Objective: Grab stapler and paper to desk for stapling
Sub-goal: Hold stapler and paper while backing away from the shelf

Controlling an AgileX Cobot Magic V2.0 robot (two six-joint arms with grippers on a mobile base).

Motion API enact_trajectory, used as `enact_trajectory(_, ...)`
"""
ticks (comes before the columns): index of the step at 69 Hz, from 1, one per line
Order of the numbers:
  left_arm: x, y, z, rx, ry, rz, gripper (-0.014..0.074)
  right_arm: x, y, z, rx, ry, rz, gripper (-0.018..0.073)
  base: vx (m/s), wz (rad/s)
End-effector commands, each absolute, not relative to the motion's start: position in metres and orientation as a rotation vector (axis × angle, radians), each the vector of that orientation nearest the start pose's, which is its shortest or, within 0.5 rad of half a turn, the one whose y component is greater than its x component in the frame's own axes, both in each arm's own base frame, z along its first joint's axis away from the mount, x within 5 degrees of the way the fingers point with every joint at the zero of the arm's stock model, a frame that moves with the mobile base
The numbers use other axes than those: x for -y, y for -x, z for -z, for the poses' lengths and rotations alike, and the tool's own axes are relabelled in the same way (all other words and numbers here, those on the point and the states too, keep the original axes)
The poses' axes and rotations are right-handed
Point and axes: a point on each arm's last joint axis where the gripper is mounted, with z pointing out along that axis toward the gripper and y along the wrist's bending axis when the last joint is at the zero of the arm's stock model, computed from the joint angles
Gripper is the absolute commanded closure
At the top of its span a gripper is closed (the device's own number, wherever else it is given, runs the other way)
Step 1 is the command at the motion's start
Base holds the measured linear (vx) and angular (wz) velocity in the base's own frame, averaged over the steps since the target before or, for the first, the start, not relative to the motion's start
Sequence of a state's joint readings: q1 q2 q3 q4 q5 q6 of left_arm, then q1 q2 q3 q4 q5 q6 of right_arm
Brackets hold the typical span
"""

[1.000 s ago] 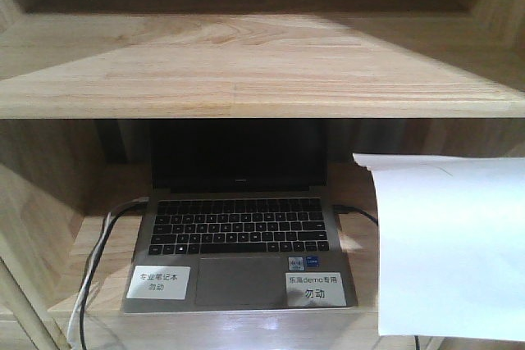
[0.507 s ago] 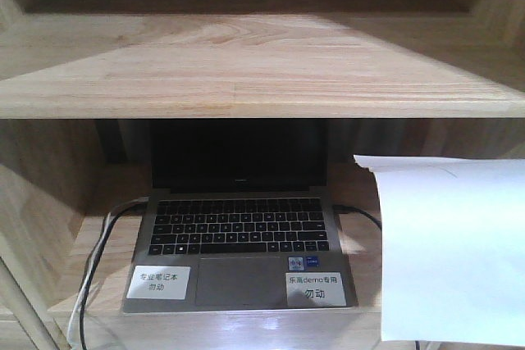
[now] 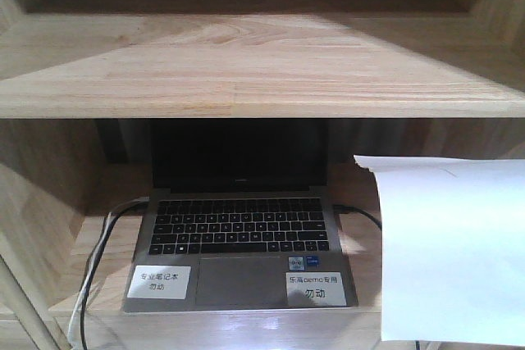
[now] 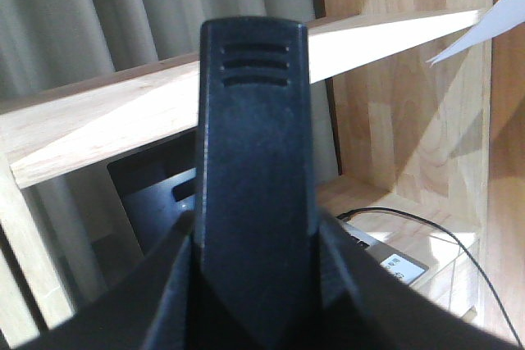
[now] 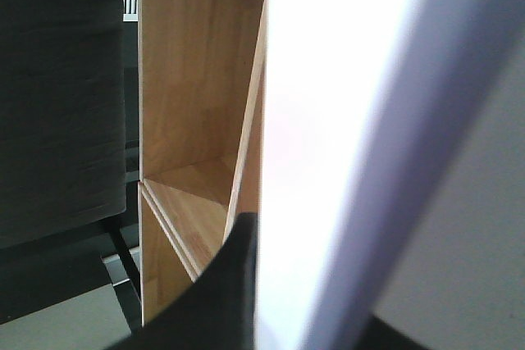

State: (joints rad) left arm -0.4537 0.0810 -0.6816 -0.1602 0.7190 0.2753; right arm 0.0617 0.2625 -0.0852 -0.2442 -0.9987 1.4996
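Front view: paper [image 3: 451,252] hangs in the air just right of the laptop [image 3: 242,235]. It's plain white, top corner curled, faint crease. No worktop in sight.
Left wrist: left end effector [image 4: 254,284] clamped on a black grooved bar, likely the stapler [image 4: 254,161], in front of the laptop.
Right wrist: right end effector [image 5: 246,284] pinching the paper's edge.
Looks like both grabs are done. Carry to the worktop and stapling are left.

Light wood shelving unit [image 3: 246,79] — grey curtain [image 4: 98,14] behind, laptop [image 3: 238,235] on lower shelf.
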Motion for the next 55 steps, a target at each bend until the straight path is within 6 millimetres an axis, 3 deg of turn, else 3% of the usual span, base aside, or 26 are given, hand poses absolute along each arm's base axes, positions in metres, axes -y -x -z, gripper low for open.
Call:
enact_trajectory(1, 0.0039, 0.0125, -0.3761, -1.39, -0.505, 0.348, 0.0603, -0.0209, -0.0405, -0.3123, -0.664, -0.238, -1.443, 0.0565, 0.0, 0.01)
enact_trajectory(55, 0.0039, 0.0125, -0.3761, -1.39, -0.505, 0.348, 0.0603, -0.021, -0.0393, -0.3131, -0.651, -0.226, -1.446, 0.0565, -0.02, 0.1)
